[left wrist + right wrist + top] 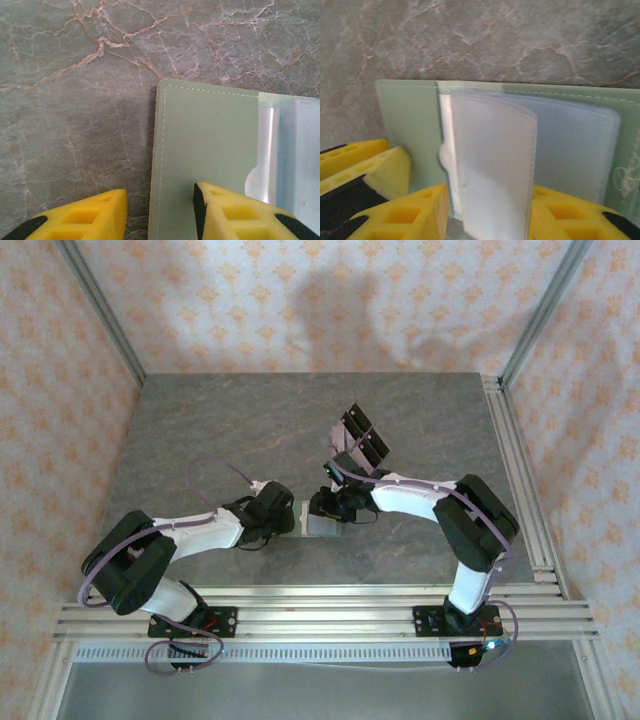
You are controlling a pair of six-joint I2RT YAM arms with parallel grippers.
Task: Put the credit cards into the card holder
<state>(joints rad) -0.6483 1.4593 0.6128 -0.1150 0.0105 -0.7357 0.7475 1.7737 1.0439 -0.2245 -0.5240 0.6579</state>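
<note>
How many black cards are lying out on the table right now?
2: one black card and a second black card overlapping it, mid-table beyond the card holder. Paler cards may hide beneath.

Pale sage green, white-stitched, on the card holder (205, 150); frosted bluish white on its sleeves (495, 165). Grey marble veined orange and white on the table (75, 100) beneath it. Glossy black on the credit cards (362, 437) beyond it.
</note>
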